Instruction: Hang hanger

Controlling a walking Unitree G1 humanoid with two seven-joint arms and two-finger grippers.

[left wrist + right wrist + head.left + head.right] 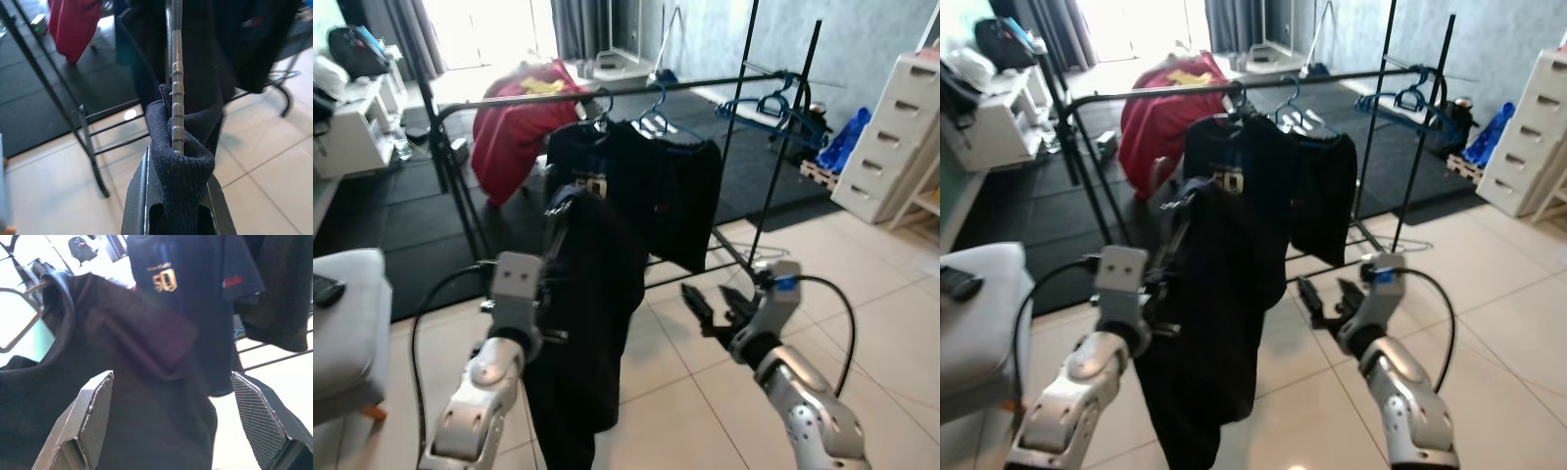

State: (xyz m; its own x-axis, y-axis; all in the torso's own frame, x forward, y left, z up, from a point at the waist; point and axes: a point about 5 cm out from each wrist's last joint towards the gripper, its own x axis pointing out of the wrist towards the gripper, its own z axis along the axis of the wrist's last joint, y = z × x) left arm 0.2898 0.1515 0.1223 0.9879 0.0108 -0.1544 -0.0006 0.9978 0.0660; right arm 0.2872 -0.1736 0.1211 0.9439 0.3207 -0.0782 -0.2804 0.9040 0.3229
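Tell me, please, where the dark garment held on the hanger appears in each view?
Left eye: dark garment centre, at the left gripper.
Right eye: centre-left.
Left wrist: knit fold around the hanger.
Right wrist: across the foreground.
Shared landmark: navy printed T-shirt.

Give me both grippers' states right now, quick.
Left gripper: jaws closed on the hanger with the dark garment on it.
Right gripper: jaws open, holding nothing, beside the garment.

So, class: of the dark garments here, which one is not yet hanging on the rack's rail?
The dark garment nearest the camera: the left hand grips it on its hanger, while the other garments hang from the rail.
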